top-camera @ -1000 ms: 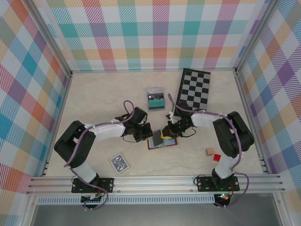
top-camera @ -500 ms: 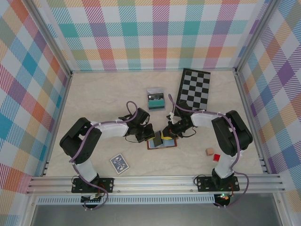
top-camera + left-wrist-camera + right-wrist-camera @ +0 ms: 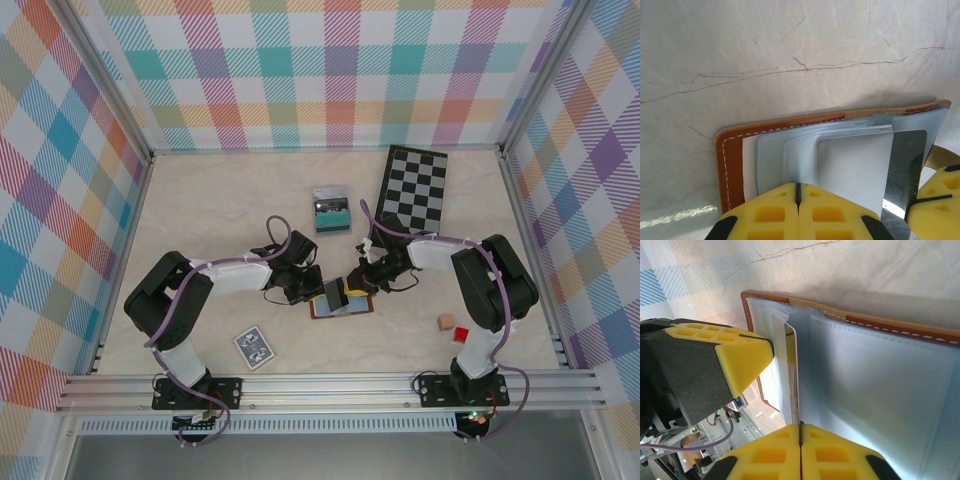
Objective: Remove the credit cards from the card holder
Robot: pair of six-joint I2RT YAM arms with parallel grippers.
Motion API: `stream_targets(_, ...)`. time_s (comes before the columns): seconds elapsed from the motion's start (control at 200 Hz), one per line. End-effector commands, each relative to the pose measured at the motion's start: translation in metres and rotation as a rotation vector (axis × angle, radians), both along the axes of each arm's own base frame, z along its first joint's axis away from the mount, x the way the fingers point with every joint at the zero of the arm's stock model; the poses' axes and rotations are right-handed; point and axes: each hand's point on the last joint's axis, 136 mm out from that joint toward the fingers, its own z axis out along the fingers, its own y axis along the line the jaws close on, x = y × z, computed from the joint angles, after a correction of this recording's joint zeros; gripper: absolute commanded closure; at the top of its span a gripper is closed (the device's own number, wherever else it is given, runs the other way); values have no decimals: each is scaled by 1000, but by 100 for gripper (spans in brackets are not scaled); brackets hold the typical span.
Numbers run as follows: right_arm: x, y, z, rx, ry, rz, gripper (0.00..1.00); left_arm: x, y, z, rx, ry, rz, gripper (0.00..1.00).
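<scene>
The card holder [image 3: 350,306] lies open on the desk [image 3: 200,220], around the middle and toward the near edge. Its brown leather rim frames blue-grey pockets. The 2 arms meet over it, 1 from each side.

The left fingers [image 3: 810,202] are clenched, with only a hairline seam between the yellow pads. Their tips sit at the stacked pockets on the holder's left half. Whether they pinch a layer of it cannot be told.

The right fingers [image 3: 812,447] are also pressed together, and 1 grey, shiny credit card [image 3: 907,165] runs down into their seam, so they grasp it by its edge. In the left wrist view the card is in front of the pockets, and its rounded corner stands clear near the holder's right rim. From overhead the card stands up from the holder between the 2 sets of fingers. In the right wrist view it shows edge-on, with a left pad just beside it.
</scene>
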Motion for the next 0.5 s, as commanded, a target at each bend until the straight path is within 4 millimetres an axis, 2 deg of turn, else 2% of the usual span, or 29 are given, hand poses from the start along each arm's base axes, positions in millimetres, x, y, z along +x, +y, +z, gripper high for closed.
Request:
stream_targets(0.0, 1, 5, 10, 57, -12, 13, 86, -25, 21, -27, 125, 95, -22, 100)
stream_targets(0.265, 0, 12, 4, 58, 14, 24, 76, -27, 20, -29, 122, 104, -27, 100)
stream_targets(0.495, 1, 18, 0, 56, 21, 35, 74, -30, 22, -31, 126, 110, -24, 100)
